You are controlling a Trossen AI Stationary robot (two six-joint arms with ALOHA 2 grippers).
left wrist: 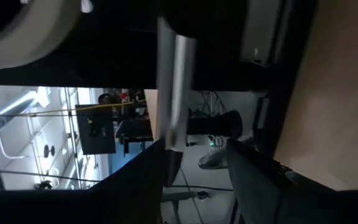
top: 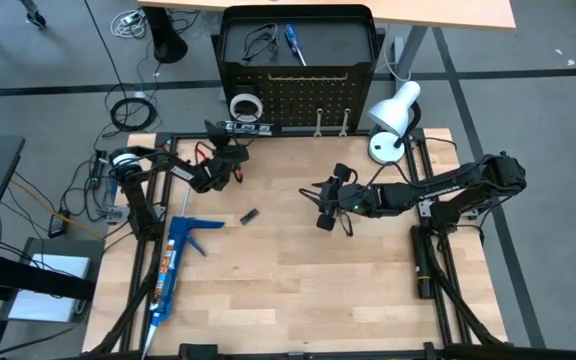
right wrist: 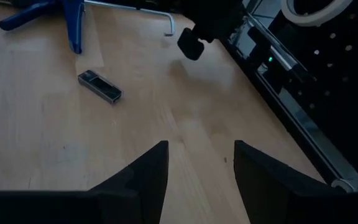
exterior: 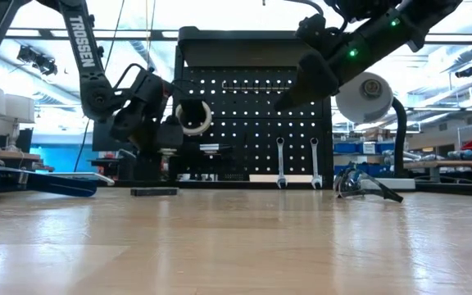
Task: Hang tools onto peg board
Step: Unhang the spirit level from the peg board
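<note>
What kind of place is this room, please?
Probably a workshop or robotics lab: a wooden table with a black peg board holding wrenches, a blue caulking gun lying on it, and cables on the floor.

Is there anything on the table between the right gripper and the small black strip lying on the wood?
Nothing visible. The right gripper, its jaws open and empty, hovers over bare table. The black strip lies ahead of it with only wood between. The blue caulking gun lies beyond the strip, not in the path.
</note>
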